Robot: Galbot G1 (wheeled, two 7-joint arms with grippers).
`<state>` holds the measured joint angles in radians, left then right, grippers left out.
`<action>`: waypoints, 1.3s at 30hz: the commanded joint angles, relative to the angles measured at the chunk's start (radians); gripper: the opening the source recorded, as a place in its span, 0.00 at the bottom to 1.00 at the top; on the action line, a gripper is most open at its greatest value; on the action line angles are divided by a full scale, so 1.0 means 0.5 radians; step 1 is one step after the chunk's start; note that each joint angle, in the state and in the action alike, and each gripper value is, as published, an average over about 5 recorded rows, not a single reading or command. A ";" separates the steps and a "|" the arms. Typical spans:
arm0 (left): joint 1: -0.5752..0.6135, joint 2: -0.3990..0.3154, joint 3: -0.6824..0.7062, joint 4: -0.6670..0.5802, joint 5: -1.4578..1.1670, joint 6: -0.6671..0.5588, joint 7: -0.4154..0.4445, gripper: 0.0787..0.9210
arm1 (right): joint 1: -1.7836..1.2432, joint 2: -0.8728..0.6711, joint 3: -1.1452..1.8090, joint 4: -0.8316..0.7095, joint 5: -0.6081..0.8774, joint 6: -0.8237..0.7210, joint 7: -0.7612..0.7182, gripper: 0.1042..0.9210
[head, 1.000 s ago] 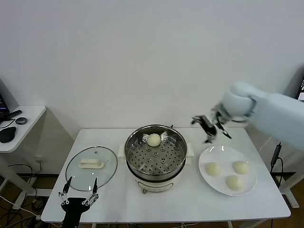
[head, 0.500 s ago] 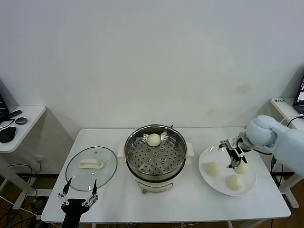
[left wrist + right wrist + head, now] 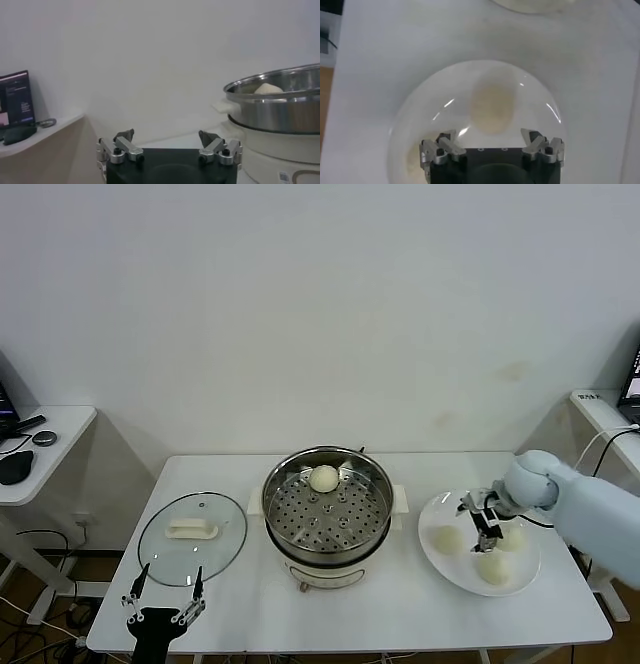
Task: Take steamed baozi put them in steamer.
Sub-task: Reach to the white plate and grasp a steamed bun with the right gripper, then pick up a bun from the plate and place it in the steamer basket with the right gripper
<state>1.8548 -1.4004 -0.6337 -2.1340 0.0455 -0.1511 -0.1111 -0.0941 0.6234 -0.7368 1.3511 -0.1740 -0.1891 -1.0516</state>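
Note:
The steamer (image 3: 327,514) stands mid-table with one steamed baozi (image 3: 323,478) on its perforated tray. Three more baozi (image 3: 447,539) (image 3: 511,536) (image 3: 492,568) lie on a white plate (image 3: 455,576) to the right. My right gripper (image 3: 483,519) hangs open low over that plate, between the two rear buns. In the right wrist view a baozi (image 3: 492,106) lies just ahead of the open right gripper (image 3: 490,137), not touched. My left gripper (image 3: 162,592) is parked open at the table's front left corner. It shows open (image 3: 167,137) in the left wrist view too, with the steamer (image 3: 280,107) beyond.
A glass lid with a white handle (image 3: 192,536) lies flat left of the steamer. A side table with a mouse (image 3: 15,467) stands at far left. The white table's front edge (image 3: 350,646) runs close below the plate and steamer.
My right gripper has swung from beside the steamer's right rim out to the right and down over the plate. The left arm and all baozi stayed put.

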 commanded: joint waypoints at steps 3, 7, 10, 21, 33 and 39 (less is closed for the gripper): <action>0.002 0.000 0.001 0.006 0.002 -0.002 0.000 0.88 | -0.084 0.145 0.072 -0.138 -0.042 0.006 0.034 0.88; 0.003 0.000 0.000 0.000 0.002 0.000 0.000 0.88 | -0.097 0.158 0.074 -0.147 -0.064 -0.013 0.019 0.88; 0.004 0.000 0.000 0.000 0.002 -0.001 -0.001 0.88 | -0.105 0.152 0.073 -0.146 -0.077 -0.023 0.008 0.86; 0.011 -0.007 0.007 -0.004 0.008 -0.004 -0.008 0.88 | -0.131 0.192 0.111 -0.160 -0.092 -0.080 0.012 0.56; 0.018 -0.001 0.013 -0.026 0.008 -0.003 -0.004 0.88 | 0.093 0.027 -0.032 0.025 0.081 -0.154 -0.081 0.36; 0.006 0.017 0.015 -0.033 -0.004 0.004 0.001 0.88 | 0.603 -0.197 -0.276 0.275 0.440 -0.238 -0.163 0.37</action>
<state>1.8568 -1.3917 -0.6267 -2.1510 0.0435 -0.1496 -0.1107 0.0480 0.6024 -0.8021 1.4084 -0.0659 -0.2905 -1.1034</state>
